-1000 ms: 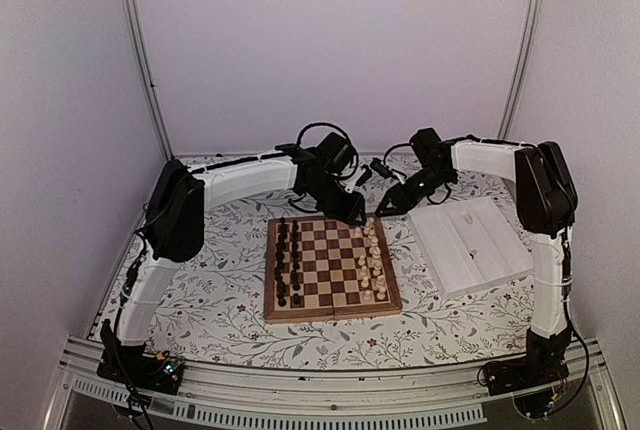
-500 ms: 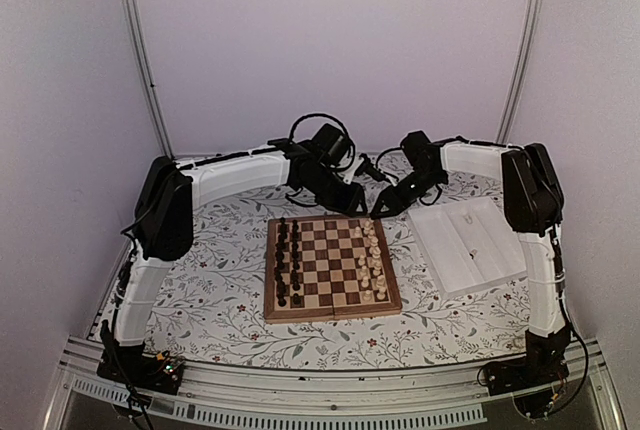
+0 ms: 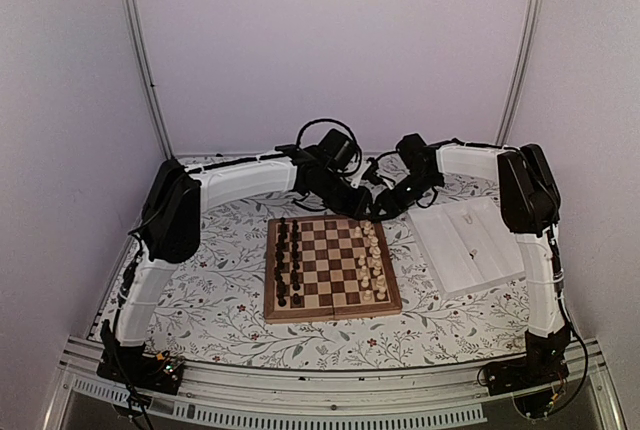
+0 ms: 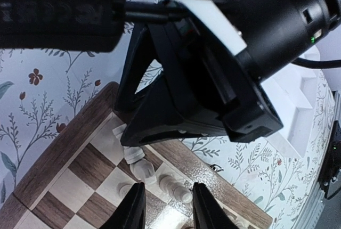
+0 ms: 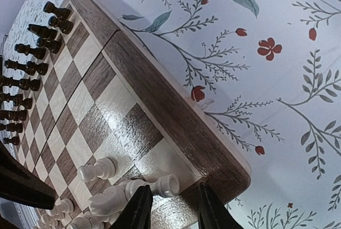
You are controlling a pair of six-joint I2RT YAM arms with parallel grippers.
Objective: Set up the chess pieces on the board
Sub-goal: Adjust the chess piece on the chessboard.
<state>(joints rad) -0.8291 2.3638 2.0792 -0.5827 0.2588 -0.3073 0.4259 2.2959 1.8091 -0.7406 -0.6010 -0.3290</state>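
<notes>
soft, even light; glossy glare on the board (image 5: 139, 133).

Checkered wooden board (image 3: 330, 312) lying open and flat, cream chess pieces (image 3: 372, 260) standing along its right edge

The board (image 3: 331, 268) lies mid-counter (image 3: 210, 300). The tray (image 3: 470, 245) sits on the counter to the board's right, near but apart. The chess pieces (image 3: 372, 260) occupy the board's right-hand files and the opposing set (image 3: 288, 260) the left-hand files. One toppled piece (image 5: 160, 185) lies on its side by the board's far right corner. Over that corner hang the left claw (image 3: 356, 208) and, just to its right, the right claw (image 3: 385, 207).
</notes>
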